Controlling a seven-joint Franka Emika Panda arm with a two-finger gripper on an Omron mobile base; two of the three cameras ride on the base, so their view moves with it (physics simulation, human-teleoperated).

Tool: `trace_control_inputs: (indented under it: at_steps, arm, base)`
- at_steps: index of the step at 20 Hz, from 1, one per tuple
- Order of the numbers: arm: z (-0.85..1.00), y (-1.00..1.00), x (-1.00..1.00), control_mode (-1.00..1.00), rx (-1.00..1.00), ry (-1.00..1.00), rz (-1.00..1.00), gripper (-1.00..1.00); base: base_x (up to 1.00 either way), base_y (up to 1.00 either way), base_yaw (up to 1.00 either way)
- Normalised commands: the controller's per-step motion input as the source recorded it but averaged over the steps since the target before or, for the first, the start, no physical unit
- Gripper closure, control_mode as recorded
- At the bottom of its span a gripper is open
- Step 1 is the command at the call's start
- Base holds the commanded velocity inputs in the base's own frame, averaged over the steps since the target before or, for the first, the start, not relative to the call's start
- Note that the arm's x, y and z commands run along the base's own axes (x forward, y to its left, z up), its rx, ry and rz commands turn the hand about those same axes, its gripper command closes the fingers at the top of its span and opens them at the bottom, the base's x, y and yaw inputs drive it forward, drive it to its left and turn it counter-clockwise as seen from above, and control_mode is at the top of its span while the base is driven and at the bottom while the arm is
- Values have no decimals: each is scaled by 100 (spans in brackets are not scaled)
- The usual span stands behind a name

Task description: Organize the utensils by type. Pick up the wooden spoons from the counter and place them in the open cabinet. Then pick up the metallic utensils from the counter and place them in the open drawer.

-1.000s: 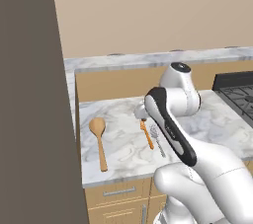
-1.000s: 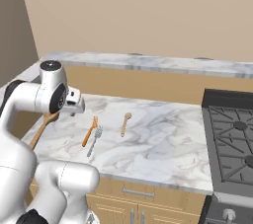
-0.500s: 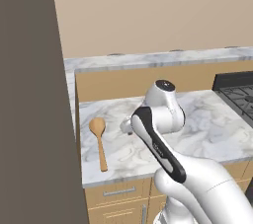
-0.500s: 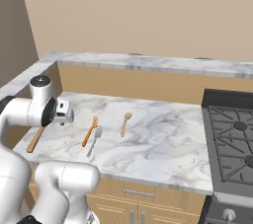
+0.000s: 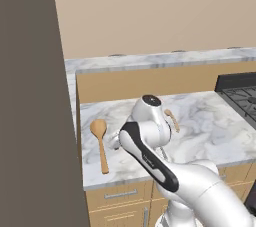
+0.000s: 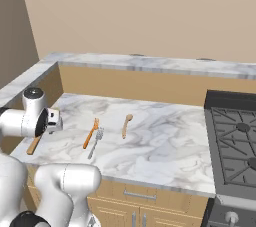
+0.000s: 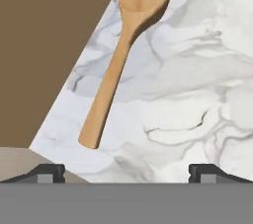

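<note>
I see the large wooden spoon [image 7: 124,55] — tan, oval bowl, long straight handle — lying flat near the bench's [image 6: 165,141] left edge. My pincer [image 7: 126,171] hovers over it, spread wide, holding nothing. Mid-bench lie one paler curved wooden spoon [image 6: 126,125], one silver fork [image 6: 95,141] and one orange-handled utensil [image 6: 91,132].

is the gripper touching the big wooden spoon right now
Apart. In the hand view the open gripper has both fingertips short of the large wooden spoon, with bare counter between them and the handle's end.
</note>
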Motion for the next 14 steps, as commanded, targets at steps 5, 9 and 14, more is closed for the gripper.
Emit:
trace_control_inputs:
  at_steps: [5, 9, 14]
  arm:
    - [-31, 60, 0, -100, 0, 2, 12, -100]
    - [-26, 44, 0, -100, 0, 1, 11, -100]
    - [-18, 24, 3, -100, 3, 0, 7, -100]
  base:
    - [0, 0, 0]
    - [0, 0, 0]
    - [0, 0, 0]
